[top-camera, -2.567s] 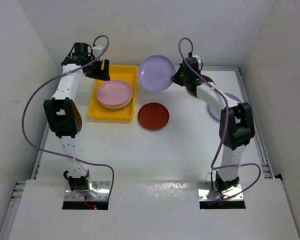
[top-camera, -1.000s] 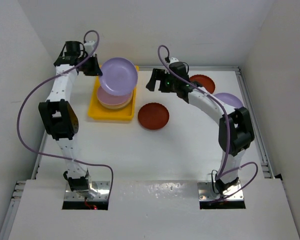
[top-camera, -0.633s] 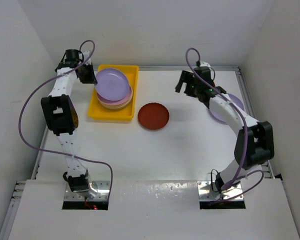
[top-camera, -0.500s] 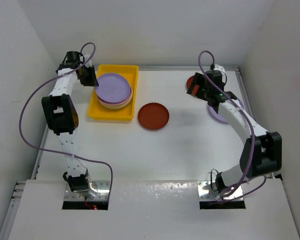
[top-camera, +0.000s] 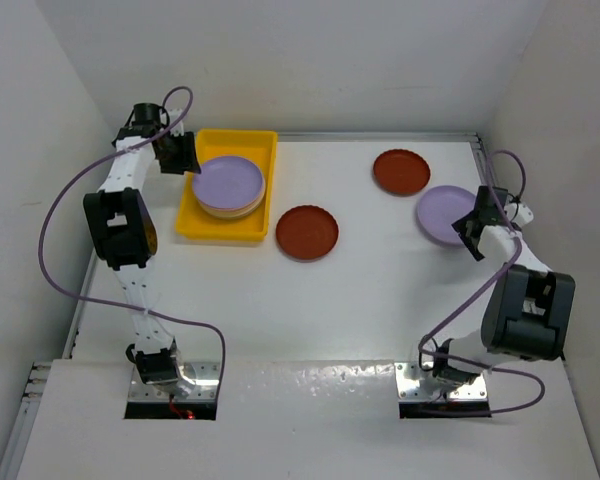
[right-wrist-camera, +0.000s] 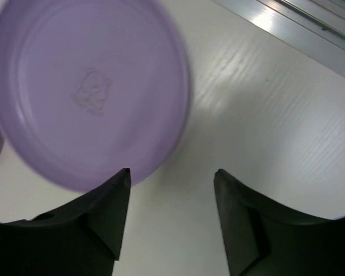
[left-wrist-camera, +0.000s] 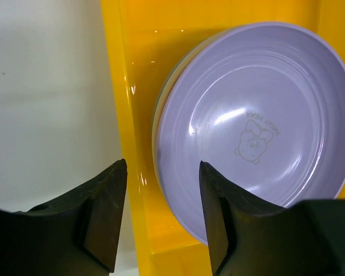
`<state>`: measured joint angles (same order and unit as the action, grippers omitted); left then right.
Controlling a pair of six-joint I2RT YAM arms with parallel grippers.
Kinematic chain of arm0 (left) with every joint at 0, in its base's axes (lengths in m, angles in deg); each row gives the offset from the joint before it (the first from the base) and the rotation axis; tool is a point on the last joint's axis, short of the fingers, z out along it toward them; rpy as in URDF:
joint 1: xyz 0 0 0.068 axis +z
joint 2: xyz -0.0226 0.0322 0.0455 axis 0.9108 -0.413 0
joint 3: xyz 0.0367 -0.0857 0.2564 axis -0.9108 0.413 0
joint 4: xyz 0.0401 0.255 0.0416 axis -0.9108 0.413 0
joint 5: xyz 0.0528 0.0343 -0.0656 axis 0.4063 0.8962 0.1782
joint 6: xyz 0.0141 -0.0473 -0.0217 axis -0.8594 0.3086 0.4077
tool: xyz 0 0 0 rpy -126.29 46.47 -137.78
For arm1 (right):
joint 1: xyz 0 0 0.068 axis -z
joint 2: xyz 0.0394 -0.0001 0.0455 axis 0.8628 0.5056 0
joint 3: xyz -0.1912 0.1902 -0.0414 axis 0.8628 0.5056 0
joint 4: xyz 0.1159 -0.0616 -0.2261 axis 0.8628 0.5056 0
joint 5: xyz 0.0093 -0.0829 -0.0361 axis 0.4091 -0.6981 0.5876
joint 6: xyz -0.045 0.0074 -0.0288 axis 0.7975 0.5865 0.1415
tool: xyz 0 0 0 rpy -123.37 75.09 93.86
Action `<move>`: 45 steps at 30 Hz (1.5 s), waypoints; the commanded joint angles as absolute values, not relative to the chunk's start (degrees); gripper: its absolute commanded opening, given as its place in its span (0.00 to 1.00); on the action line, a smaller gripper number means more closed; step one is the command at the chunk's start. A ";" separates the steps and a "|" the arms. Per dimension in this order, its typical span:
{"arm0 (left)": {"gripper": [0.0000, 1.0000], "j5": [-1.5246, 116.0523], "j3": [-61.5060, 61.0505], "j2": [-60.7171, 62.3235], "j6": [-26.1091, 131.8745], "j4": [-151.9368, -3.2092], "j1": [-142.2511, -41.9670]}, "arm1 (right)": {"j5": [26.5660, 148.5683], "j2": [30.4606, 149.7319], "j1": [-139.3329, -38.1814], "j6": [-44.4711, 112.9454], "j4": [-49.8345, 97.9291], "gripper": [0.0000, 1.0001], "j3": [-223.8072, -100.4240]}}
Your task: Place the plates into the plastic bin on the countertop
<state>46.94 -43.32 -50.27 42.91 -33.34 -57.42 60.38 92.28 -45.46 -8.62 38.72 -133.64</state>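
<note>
The yellow plastic bin (top-camera: pixel 213 226) stands at the back left of the white countertop (top-camera: pixel 310 300). A lilac plate (top-camera: pixel 227 181) lies flat on top of the stack of plates inside it. My left gripper (top-camera: pixel 183 156) is open at the bin's left wall; in the left wrist view its jaws (left-wrist-camera: pixel 162 168) straddle the bin wall (left-wrist-camera: pixel 123 86) and the rim of the lilac plate (left-wrist-camera: pixel 253 115), gripping nothing. A second lilac plate (top-camera: pixel 446 214) lies at the right. My right gripper (top-camera: pixel 470 232) hangs open beside it, over the edge of that plate (right-wrist-camera: pixel 86 92). Two red-brown plates (top-camera: pixel 307 232) (top-camera: pixel 401 171) lie on the countertop.
A metal rail (top-camera: pixel 502 200) edges the countertop just right of my right gripper, and shows in the right wrist view as a rail (right-wrist-camera: pixel 310 29). White walls close in the back and both sides. A cream plate's edge (left-wrist-camera: pixel 160 106) peeks from under the lilac one.
My left gripper lowered the lilac plate onto the stack in the bin and opened off it. My right arm swung right to the other lilac plate, its jaws now part open.
</note>
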 commanded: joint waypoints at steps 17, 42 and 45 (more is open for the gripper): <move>0.63 47.07 -43.90 -37.70 38.31 -32.05 -58.40 | 65.79 107.91 -38.98 -16.69 32.77 0.00 -135.72; 0.78 46.67 -44.87 -33.47 29.08 -30.47 -74.93 | 73.67 109.73 -88.81 16.71 26.02 0.00 -167.77; 0.77 45.23 -43.02 -32.96 28.56 -30.47 -74.31 | 77.36 110.79 -89.95 15.13 23.98 0.00 -169.01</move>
<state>40.79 -43.43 -35.47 29.47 -30.48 -74.93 71.92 111.49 -90.33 14.73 27.64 -165.09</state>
